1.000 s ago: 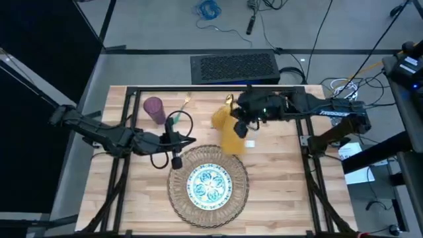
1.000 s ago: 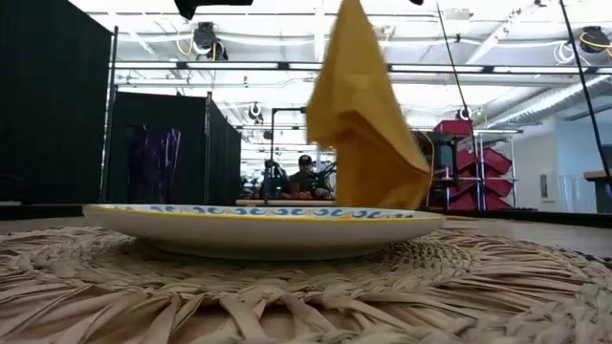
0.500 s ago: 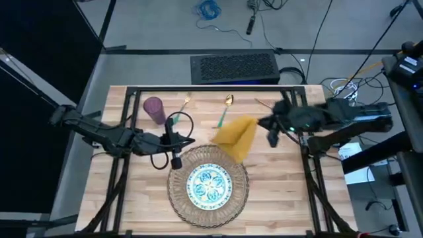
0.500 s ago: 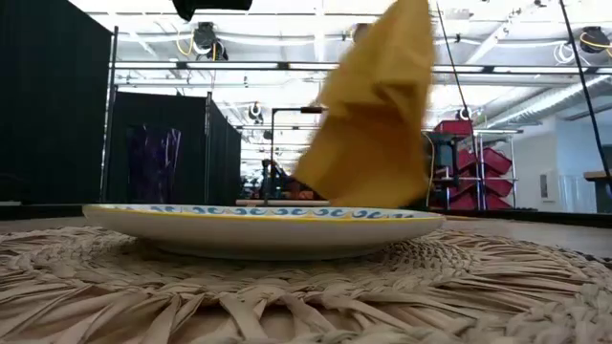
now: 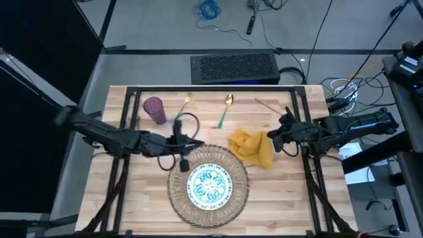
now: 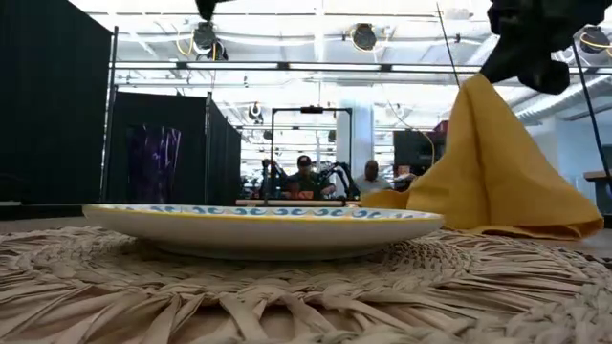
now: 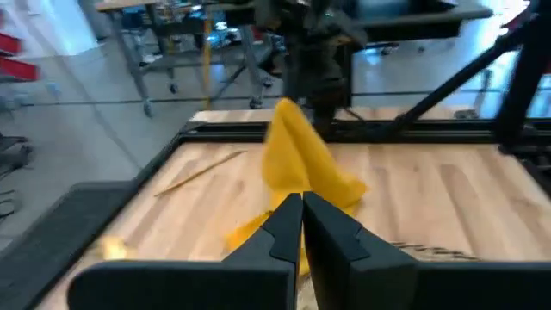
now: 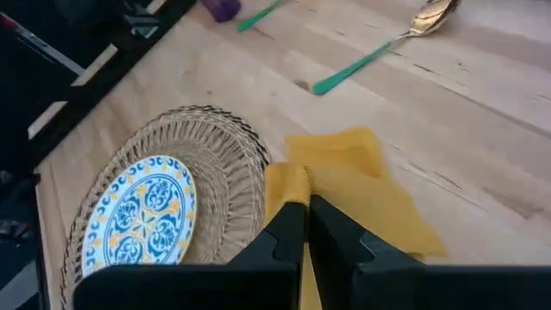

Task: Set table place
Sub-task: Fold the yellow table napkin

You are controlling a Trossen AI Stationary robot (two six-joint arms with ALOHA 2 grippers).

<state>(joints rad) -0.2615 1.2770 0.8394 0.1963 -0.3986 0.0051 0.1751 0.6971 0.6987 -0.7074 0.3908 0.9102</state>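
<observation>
Napkin corner pinched by right gripper, fingertips hidden

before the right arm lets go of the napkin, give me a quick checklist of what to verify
1. Right end effector shut on the yellow napkin: ok.
2. Napkin down on the table: ok, though bunched and one corner raised.
3. Napkin clear of the wicker mat: cannot tell, edges look close.
4. Plate centred on mat: ok.
5. Left end effector away from napkin: ok, at the mat's far edge.
</observation>
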